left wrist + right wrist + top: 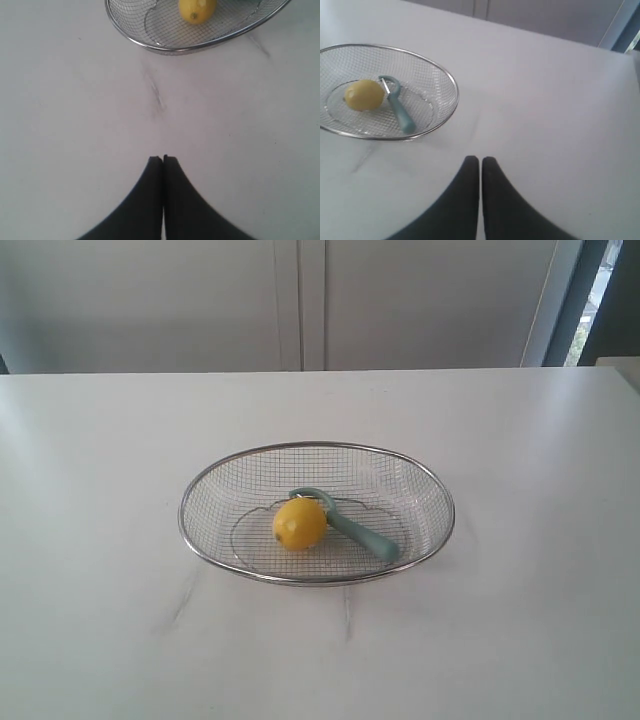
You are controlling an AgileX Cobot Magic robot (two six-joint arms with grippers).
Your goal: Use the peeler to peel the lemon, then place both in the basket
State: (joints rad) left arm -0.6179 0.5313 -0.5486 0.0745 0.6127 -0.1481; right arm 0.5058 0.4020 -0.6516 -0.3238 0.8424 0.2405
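The silver wire basket (200,490) sits mid-table. Inside it lies the yellow lemon (299,524), and the teal peeler (358,533) rests beside it with its loop head behind the fruit. In the left wrist view the lemon (197,10) and basket rim (150,46) lie far ahead of my left gripper (163,159), which is shut and empty over bare table. In the right wrist view the lemon (363,94), peeler (400,111) and basket (451,82) lie away from my right gripper (480,160), also shut on nothing. Neither gripper shows in the exterior view.
The white table (520,620) has faint grey streaks near the basket. Pale cabinet doors (300,300) stand behind the far edge, with a window strip (600,290) at the back right.
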